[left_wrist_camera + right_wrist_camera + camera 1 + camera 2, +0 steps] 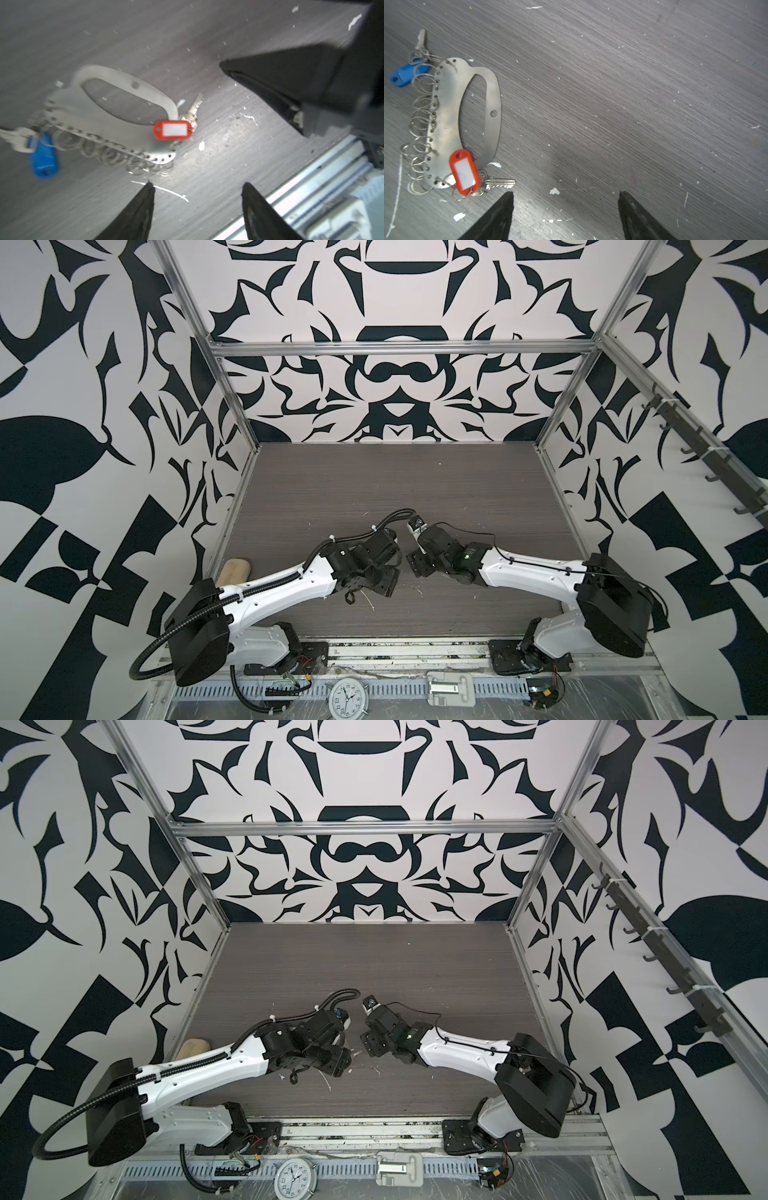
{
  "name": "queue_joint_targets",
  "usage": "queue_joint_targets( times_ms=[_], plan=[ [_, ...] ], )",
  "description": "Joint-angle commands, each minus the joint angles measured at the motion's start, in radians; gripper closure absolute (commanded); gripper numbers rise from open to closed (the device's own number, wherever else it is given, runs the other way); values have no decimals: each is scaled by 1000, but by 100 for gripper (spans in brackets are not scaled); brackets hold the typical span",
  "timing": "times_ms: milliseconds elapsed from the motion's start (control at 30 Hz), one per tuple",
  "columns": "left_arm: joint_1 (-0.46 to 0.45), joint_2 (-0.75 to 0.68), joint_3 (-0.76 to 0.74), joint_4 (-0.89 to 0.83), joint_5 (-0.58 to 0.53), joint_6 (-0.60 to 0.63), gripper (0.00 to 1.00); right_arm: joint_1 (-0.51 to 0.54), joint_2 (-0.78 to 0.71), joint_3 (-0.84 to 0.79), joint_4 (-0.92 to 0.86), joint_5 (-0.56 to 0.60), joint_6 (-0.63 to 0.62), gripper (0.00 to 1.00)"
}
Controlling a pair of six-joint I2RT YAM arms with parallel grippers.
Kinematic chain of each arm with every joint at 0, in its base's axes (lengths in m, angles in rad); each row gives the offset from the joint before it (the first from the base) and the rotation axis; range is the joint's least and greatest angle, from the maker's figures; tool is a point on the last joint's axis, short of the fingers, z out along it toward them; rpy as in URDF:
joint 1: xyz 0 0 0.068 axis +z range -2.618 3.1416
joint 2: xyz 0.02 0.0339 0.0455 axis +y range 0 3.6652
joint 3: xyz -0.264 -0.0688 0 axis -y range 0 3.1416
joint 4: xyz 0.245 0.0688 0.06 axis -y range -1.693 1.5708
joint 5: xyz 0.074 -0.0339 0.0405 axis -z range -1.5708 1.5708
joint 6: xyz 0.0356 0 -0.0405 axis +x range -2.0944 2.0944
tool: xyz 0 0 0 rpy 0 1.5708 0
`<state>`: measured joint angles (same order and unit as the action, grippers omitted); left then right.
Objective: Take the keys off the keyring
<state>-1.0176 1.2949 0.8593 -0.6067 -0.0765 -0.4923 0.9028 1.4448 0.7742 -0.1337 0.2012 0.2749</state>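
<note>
1. The keyring [446, 116] lies flat on the table [612, 83], under the two wrists. I cannot make it out in the top views, where the arms cover it.
2. It is a thin, pale, brushed-metal half-moon plate with an oblong handle slot and one small round hole in the handle band. A row of wire rings fans off its curved edge.
3. The table is dark grey wood grain, speckled with white flecks.
4. The plate's long axis runs from the red tag [464, 172] to the blue tag [403, 74], one at each end. Both are glossy plastic rectangles with rounded corners, and the red one carries a white label.
5. The red tag overlaps the plate's end. Its silvery key [500, 184] points away from the plate, blade flat on the table. The blue tag's key [421, 40] lies off the far end.
6. The right gripper [565, 194] stands wide and holds nothing, its tips near the red-tag end.
7. The left gripper [196, 187] is also spread and empty, just off the ringed edge.
</note>
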Motion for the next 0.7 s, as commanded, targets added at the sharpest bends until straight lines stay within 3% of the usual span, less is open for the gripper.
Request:
queue_joint_targets(
  times_ms=[0, 267, 667],
  plan=[
    [-4, 38, 17, -25, 82, 25, 32, -11, -36, -18, 15, -30, 20, 18],
    [3, 155, 47, 0, 22, 65, 47, -58, -158, -53, 4, -51, 44, 24],
    [31, 234, 70, 27, -58, 108, 51, -79, -251, -67, -32, -45, 43, 30]
  ],
)
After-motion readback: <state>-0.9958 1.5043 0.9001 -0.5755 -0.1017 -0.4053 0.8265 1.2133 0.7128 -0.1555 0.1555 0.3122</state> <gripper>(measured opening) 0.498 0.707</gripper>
